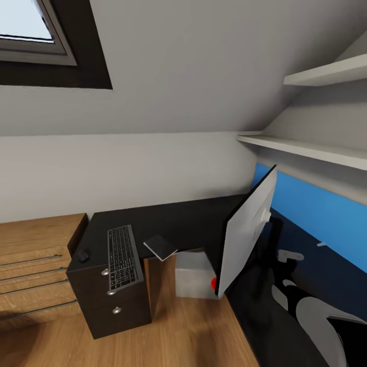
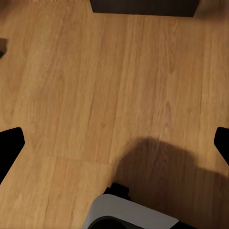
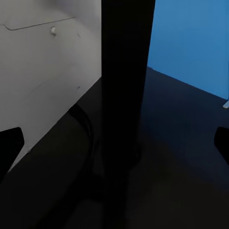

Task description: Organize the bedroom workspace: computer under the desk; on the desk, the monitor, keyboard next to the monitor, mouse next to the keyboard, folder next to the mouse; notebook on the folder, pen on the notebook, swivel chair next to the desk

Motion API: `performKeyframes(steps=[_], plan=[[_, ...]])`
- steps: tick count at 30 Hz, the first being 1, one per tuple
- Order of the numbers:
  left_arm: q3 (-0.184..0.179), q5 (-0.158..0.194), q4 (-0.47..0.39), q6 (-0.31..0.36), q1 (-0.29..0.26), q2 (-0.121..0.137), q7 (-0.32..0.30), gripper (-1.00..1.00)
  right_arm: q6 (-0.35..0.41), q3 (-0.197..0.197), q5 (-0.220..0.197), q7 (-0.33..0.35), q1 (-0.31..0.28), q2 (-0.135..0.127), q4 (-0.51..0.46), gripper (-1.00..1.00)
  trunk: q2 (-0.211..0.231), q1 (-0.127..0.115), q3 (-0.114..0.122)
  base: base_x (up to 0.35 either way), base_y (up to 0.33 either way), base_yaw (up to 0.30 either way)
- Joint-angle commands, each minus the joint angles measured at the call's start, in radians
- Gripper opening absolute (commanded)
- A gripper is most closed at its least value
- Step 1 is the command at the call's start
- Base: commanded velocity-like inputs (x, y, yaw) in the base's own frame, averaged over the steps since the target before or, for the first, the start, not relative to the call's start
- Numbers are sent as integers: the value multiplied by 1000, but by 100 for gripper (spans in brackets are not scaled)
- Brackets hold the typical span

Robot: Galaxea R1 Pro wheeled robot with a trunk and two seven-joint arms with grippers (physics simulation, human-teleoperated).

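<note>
L-shaped black desk [image 1: 178,216] carries slim silver-grey keyboard [image 1: 123,257], small black mouse [image 1: 83,255], dark-grey notebook [image 1: 160,246], tilted grey-backed monitor [image 1: 248,233]. Light-grey computer tower [image 1: 194,275] stands beneath. Both grippers' jaws spread, empty.

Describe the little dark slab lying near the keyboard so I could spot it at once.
Find the black L-shaped desk below the sloped wall, then the keyboard above its drawers. Just beside the keyboard, toward the monitor, lies the notebook, overhanging the desk's front edge. It is a small, thin, dark-grey rectangle with pale edges and no keys.
</note>
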Motion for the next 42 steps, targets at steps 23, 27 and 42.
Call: performKeyframes(steps=[23,27,42], plan=[[-7,9,-1,-4,0,2,7,100,0,-10,-5,1,-1,-10,1,100,-1,0,-1,82,-26,0],[-7,9,-1,-4,0,2,7,100,1,-11,-5,0,-1,-12,1,100,-1,0,-1,3,154,0],[-7,9,0,-4,0,2,7,100,7,-26,-20,-37,-1,-33,1,100,-1,0,-1,28,57,0]])
